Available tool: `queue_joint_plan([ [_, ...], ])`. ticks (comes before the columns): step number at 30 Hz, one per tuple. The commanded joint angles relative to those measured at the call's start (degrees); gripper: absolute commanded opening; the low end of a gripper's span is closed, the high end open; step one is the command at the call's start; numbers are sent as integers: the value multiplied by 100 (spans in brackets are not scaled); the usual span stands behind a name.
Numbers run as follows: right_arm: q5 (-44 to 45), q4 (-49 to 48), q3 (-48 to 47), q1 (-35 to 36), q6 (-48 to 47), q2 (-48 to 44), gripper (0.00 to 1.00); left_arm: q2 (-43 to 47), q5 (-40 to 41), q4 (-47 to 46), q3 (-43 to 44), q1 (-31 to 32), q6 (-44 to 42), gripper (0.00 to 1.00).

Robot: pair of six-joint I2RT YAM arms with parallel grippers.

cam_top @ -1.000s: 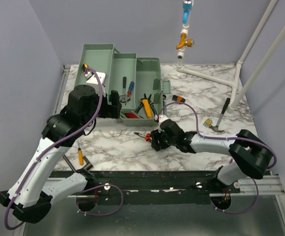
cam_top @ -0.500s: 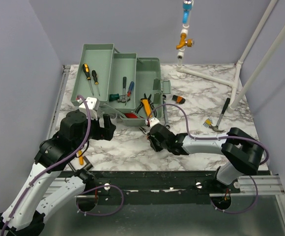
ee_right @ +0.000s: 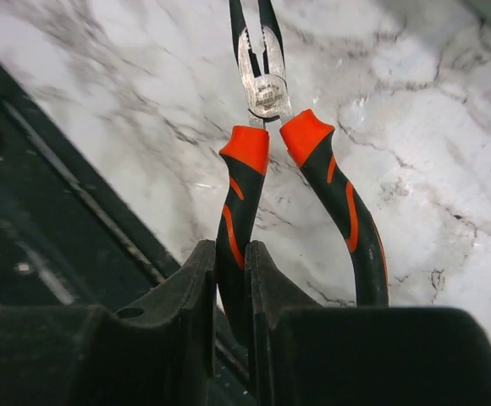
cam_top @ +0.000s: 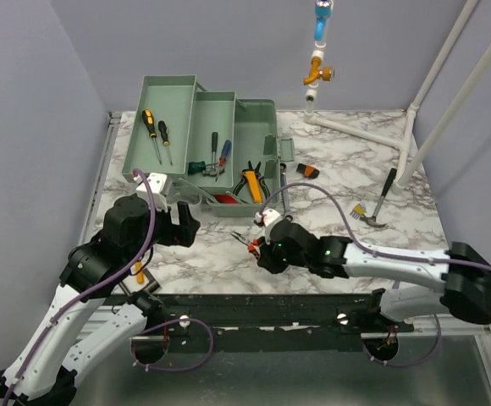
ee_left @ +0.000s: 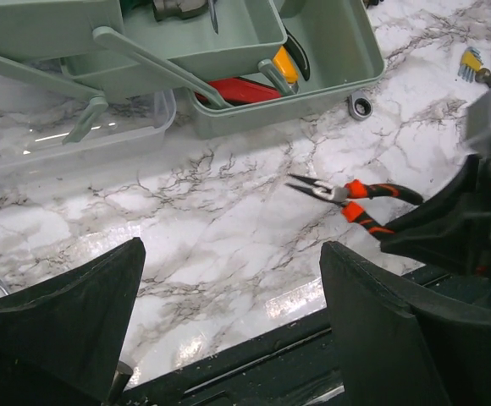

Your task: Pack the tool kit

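The green toolbox point(cam_top: 233, 139) stands open at the back left, with screwdrivers point(cam_top: 157, 135) and yellow-handled pliers point(cam_top: 251, 183) in its trays. Orange-and-black long-nose pliers point(cam_top: 245, 241) are at the marble in front of it. My right gripper point(cam_top: 267, 251) is shut on one pliers handle; in the right wrist view the fingers point(ee_right: 231, 283) clamp the left handle of the pliers point(ee_right: 267, 93), whose nose points away. My left gripper point(cam_top: 180, 224) is open and empty, left of the pliers point(ee_left: 347, 193), its fingers point(ee_left: 398, 330) wide apart over the marble in front of the toolbox.
A hammer point(cam_top: 383, 201) and a hex key set point(cam_top: 357, 213) lie at the right. A wrench point(cam_top: 283, 199) and an orange-black tool point(cam_top: 308, 171) lie beside the box. A yellow screwdriver point(cam_top: 138, 269) lies by the left arm. White pipes point(cam_top: 415, 127) stand back right.
My left arm drew back from the toolbox, uncovering two screwdrivers in the left tray. My right arm rose a little, its gripper staying at the pliers.
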State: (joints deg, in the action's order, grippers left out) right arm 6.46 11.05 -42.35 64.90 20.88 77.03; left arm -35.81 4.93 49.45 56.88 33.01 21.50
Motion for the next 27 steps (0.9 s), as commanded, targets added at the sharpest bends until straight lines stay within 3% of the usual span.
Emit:
queue_joint_plan([
  [1,-102,316,-234,22,311,-1241,1,182,54,23,8,-33,62,85],
  [6,1059,661,-852,16,713,-1642,1,339,77,-14,38,-37,213,85],
  [13,2481,736,-1843,-159,1045,-669,1,436,212,63,15,-33,365,85],
  [16,2216,557,-2256,-576,1151,-233,1,567,300,99,-77,-42,412,85],
  [20,1153,176,-2700,-1157,1564,333,1,664,549,295,-134,-43,491,86],
  [27,565,-594,-3101,-1506,2109,1090,1,707,712,434,-91,-41,573,86],
])
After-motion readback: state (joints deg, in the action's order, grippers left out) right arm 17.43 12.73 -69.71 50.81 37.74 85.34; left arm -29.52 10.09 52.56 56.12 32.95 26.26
